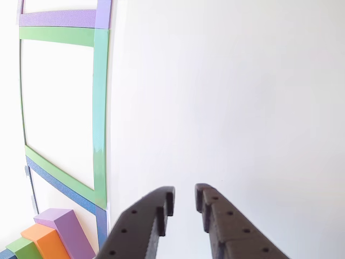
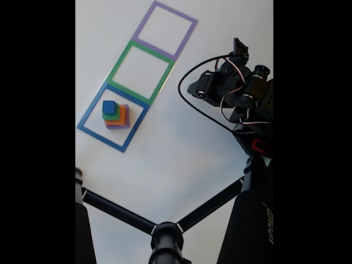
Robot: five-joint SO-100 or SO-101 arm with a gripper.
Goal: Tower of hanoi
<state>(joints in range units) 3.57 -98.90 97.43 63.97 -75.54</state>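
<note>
The hand [image 1: 184, 200] hangs empty above the bare white table [image 1: 242, 97], its two dark fingers [image 1: 161, 208] parted by a narrow gap and grasping nothing. In the fixed view the stack of blocks [image 2: 115, 115], blue on green on orange on purple, sits inside the blue square [image 2: 91, 131], with the green square [image 2: 124, 55] and purple square [image 2: 144, 21] beyond it, well apart from the arm [image 2: 236, 91] at the right.

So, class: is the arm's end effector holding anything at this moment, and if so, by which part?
Nothing is held. The end effector hangs over bare table with only white surface between its fingertips; the block stack sits untouched in the blue square.
</note>
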